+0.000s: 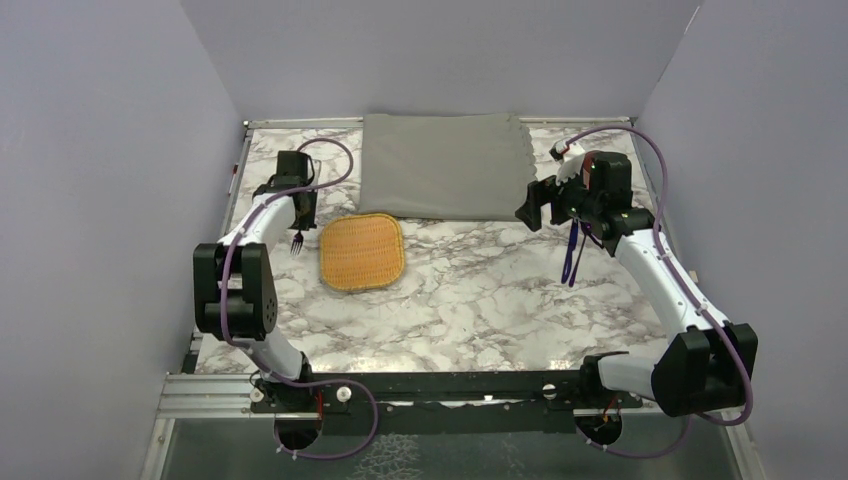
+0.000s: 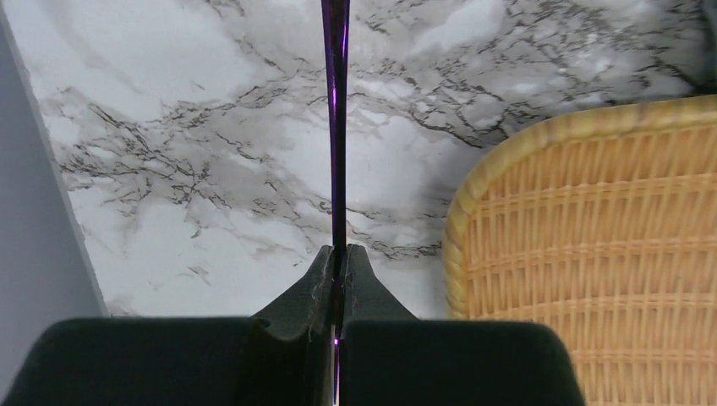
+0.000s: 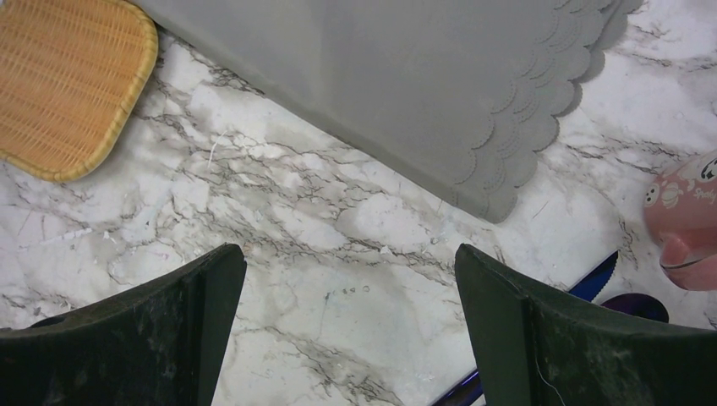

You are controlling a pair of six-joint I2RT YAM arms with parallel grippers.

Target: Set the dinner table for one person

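Left tool clamped on fork, 9 o'clock of wicker mat; right tool wide open, empty. Surface looks unset; placing remains.

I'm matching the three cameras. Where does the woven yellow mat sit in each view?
Top external: woven mat left of centre, near the grey placemat and its front-left corner.
Left wrist: woven mat along the right edge, lower part.
Right wrist: woven mat in the top-left corner.
Shared landmark: the veined marble dinner table under it.
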